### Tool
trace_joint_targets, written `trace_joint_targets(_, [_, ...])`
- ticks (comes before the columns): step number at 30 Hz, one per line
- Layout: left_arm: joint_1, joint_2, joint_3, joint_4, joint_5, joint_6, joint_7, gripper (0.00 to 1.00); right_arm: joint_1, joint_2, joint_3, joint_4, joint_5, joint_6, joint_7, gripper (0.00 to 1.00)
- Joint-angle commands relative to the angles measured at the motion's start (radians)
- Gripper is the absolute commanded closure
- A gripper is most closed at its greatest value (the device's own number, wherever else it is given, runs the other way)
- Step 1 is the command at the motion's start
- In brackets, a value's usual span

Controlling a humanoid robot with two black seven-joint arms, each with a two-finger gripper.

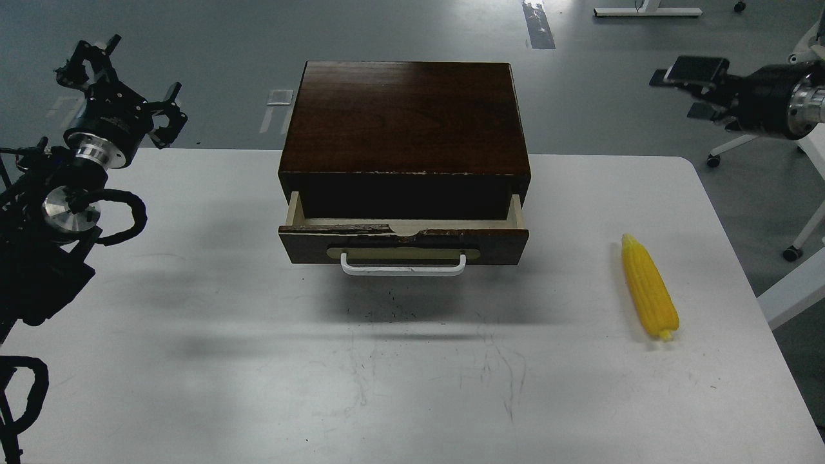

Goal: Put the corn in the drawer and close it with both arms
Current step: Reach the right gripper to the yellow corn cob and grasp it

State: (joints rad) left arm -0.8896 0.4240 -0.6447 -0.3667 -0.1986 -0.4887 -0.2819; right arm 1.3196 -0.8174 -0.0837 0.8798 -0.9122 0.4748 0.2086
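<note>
The yellow corn (649, 288) lies on the white table (193, 361) at the right, tip pointing away from me. The dark brown drawer (404, 245), with a cream oval plate and white bar handle (403, 265), is pulled partly out of the brown wooden box (405, 119) at the table's middle back. What is inside it is hidden in shadow. My left gripper (126, 87) is raised at the far left, open and empty, well left of the box. My right gripper (693, 87) is raised at the far right, beyond the table's back edge, its fingers apart and empty, far above the corn.
The table's right edge (751, 290) runs close to the corn. Past it stand white frame legs with castors (791, 252). Grey floor lies behind the table.
</note>
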Motion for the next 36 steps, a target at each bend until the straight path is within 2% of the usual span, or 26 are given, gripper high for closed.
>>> trace_joint_targets(1, [0.0, 0.002, 0.0, 0.0, -0.002, 0.0, -0.002, 0.02, -0.054, 0.004, -0.033, 0.041, -0.128, -0.045, -0.001, 0.0])
trace_joint_targets(6, [0.0, 0.005, 0.0, 0.0, -0.001, 0.0, -0.003, 0.02, -0.146, 0.02, -0.076, 0.056, -0.206, -0.108, -0.001, 0.0])
trace_joint_targets(11, [0.004, 0.015, 0.0, 0.0, 0.001, 0.0, -0.005, 0.02, -0.223, 0.024, -0.076, 0.091, -0.231, -0.119, -0.001, 0.01])
trace_joint_targets(13, [0.008, 0.016, 0.0, 0.0, 0.001, 0.0, -0.003, 0.02, -0.256, 0.033, -0.077, 0.093, -0.232, -0.125, -0.003, 0.05])
trace_joint_targets(20, [0.015, 0.024, 0.004, 0.0, 0.001, 0.0, -0.005, 0.02, -0.31, 0.05, -0.1, 0.084, -0.232, -0.162, -0.003, 0.11])
trace_joint_targets(29, [0.017, 0.022, 0.0, 0.008, -0.005, 0.0, -0.007, 0.02, -0.339, 0.06, -0.134, 0.057, -0.229, -0.211, -0.011, 0.34])
trace_joint_targets(30, [0.02, 0.022, 0.002, 0.008, -0.005, 0.0, -0.005, 0.02, -0.339, 0.058, -0.134, 0.06, -0.229, -0.212, -0.009, 0.41])
trace_joint_targets(31, [0.021, 0.022, 0.002, 0.008, -0.005, 0.0, -0.005, 0.02, -0.339, 0.058, -0.134, 0.065, -0.228, -0.212, -0.005, 0.54])
trace_joint_targets(33, [0.023, 0.022, 0.002, 0.008, -0.005, 0.0, -0.005, 0.02, -0.339, 0.06, -0.134, 0.07, -0.228, -0.212, -0.005, 0.71])
trace_joint_targets(35, [0.021, 0.024, 0.002, 0.008, -0.005, 0.0, -0.005, 0.02, -0.332, 0.058, -0.134, 0.068, -0.228, -0.212, -0.005, 0.81])
trace_joint_targets(36, [0.021, 0.025, 0.0, 0.008, -0.005, 0.0, -0.005, 0.02, -0.32, 0.058, -0.133, 0.071, -0.223, -0.212, -0.003, 0.81])
